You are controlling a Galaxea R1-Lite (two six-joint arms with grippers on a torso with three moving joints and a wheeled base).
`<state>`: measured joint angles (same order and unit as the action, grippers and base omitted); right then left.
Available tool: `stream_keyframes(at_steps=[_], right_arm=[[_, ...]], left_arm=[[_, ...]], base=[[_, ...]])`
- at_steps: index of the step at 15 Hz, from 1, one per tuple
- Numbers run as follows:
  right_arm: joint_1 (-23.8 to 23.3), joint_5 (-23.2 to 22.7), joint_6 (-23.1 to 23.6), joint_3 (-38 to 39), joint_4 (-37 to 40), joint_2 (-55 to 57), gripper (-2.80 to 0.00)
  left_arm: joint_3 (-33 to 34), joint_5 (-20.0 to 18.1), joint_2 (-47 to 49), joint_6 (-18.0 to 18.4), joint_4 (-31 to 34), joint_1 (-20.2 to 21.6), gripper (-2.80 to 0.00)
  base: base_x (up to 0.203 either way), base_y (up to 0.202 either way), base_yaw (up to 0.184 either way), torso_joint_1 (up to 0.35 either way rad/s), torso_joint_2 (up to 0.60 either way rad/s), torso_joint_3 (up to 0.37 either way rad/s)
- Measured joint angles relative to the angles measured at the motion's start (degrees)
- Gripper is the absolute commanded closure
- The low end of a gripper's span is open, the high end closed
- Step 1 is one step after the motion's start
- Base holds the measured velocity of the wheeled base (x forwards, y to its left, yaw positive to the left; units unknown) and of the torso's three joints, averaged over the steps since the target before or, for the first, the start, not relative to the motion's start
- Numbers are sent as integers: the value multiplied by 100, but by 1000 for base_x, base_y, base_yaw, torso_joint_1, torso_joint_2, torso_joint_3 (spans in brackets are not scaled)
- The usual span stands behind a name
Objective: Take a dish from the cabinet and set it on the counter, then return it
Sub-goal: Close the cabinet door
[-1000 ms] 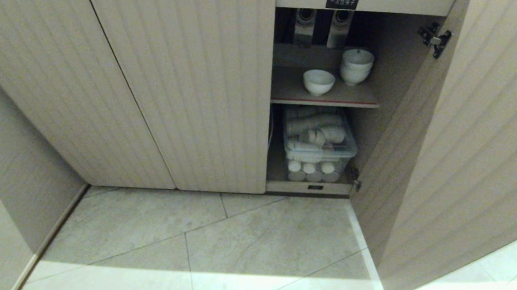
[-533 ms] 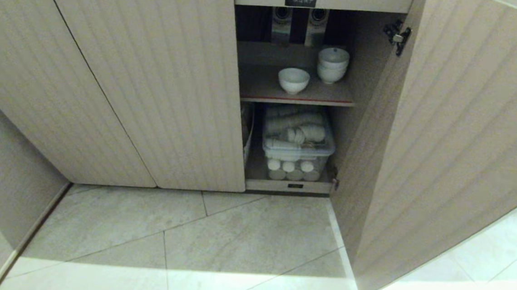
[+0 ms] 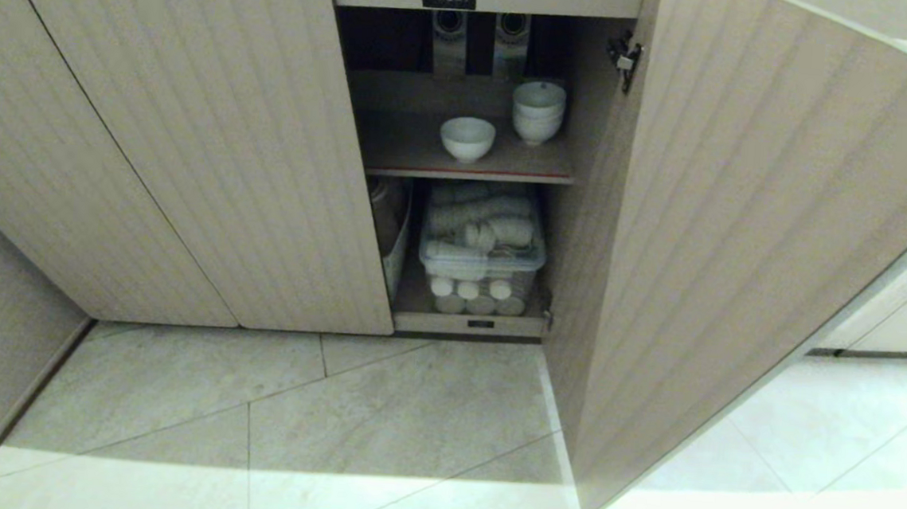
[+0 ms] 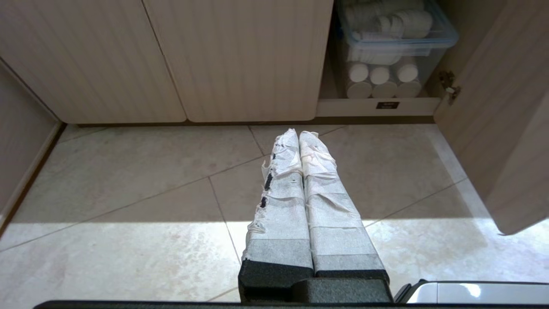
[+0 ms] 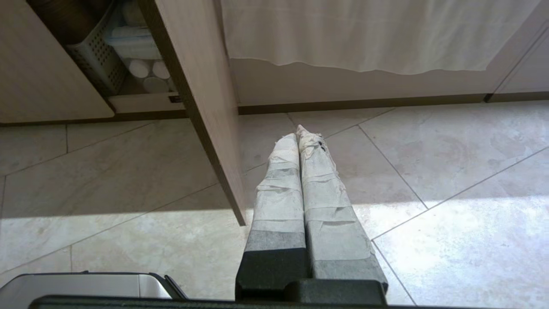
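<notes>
1. White ceramic dish point(image 3: 467, 137) sits upright on the upper shelf point(image 3: 396, 155) of the cabinet point(image 3: 189, 148), near the shelf's front edge, roughly mid-width. Nothing is touching it.
2. Stack of bowls point(image 3: 538, 110) is just beside it, toward the shelf's back right corner. There's a gap between the two, but it's tight.
3. Open door point(image 3: 743, 227) stands swung out on the right of the opening. In the right wrist view its edge point(image 5: 201, 107) stands close beside the right gripper point(image 5: 299, 131).
4. Risk: right arm going in could clip the door edge, because the door sits between that arm and the shelf.
5. Risk: a reach aimed too far right or deep would knock the stack; the bowls look alike, so grabbing the wrong one is possible.
6. Risk: glazed deep bowl on a narrow foot, so I'd expect it to slip or tip if pinched off-centre on the rim.
7. Left gripper point(image 4: 299, 133) is low over the floor tiles point(image 4: 128, 193), pointing toward the cabinet base; taped fingers pressed together, empty.
8. Right gripper has the same pose, with fingers pressed together and nothing held.
9. Counter isn't in view. Judging by this, the take step hasn't begun.
</notes>
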<state>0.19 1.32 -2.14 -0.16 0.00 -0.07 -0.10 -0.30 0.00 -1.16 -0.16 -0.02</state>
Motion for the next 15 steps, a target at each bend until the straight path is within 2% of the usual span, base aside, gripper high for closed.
stream_keyframes(at_steps=[15], right_arm=[[-3, -35, -105, -2, 0, 0, 0]], left_arm=[[0, 1, 0, 4, 0, -3, 0]], base=[[0, 0, 0, 0, 0, 0]])
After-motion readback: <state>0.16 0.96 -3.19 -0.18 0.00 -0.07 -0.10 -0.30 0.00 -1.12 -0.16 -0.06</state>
